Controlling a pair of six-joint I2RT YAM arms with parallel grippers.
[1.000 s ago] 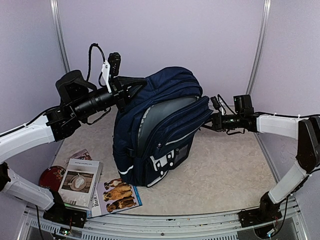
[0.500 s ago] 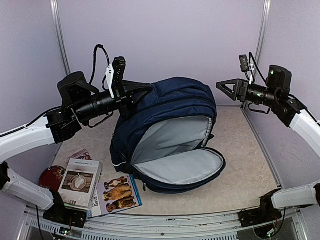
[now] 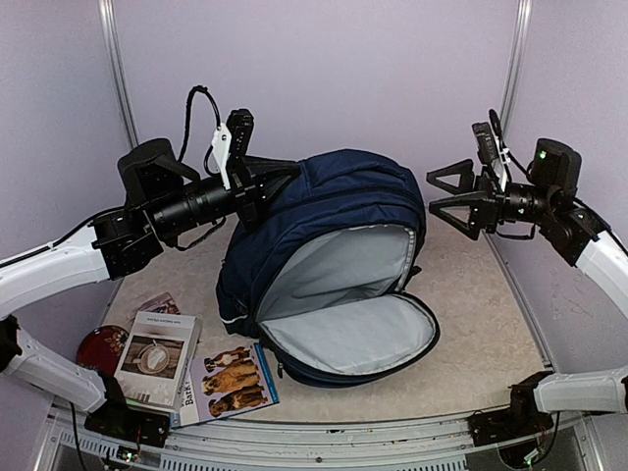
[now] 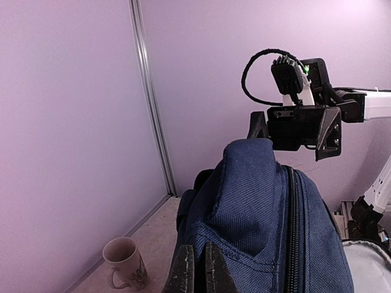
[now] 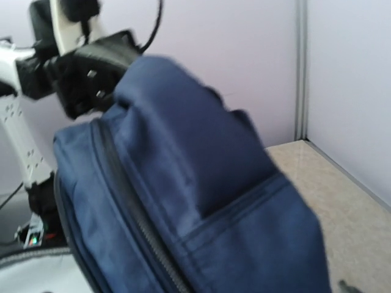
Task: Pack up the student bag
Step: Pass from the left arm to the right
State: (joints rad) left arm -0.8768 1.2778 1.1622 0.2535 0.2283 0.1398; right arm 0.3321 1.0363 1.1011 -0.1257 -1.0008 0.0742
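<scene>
**A:** What's the risk here? I see the left end effector [image 3: 263, 183] pinched shut on the top fabric of the student bag [image 3: 324, 265], at its 11 o'clock. That pinch looks like all that props it up mid-desk [image 3: 471, 324].

**B:** Yep. If it slips, I'd guess the bag slumps and its open mouth folds shut. Over at 2 o'clock the right end effector [image 3: 439, 194] gapes wide, holding nothing.

**A:** Count?

**B:** At 8 o'clock there's one red disc [image 3: 96, 345] and some books [image 3: 157, 358], two for sure, maybe a third underneath. Then one bag and one mug [image 4: 125, 264].

Blurred navy student bag [image 5: 201, 183] close up, left gripper [image 5: 101, 76] at its top, beige table [image 5: 342, 183] right
</scene>
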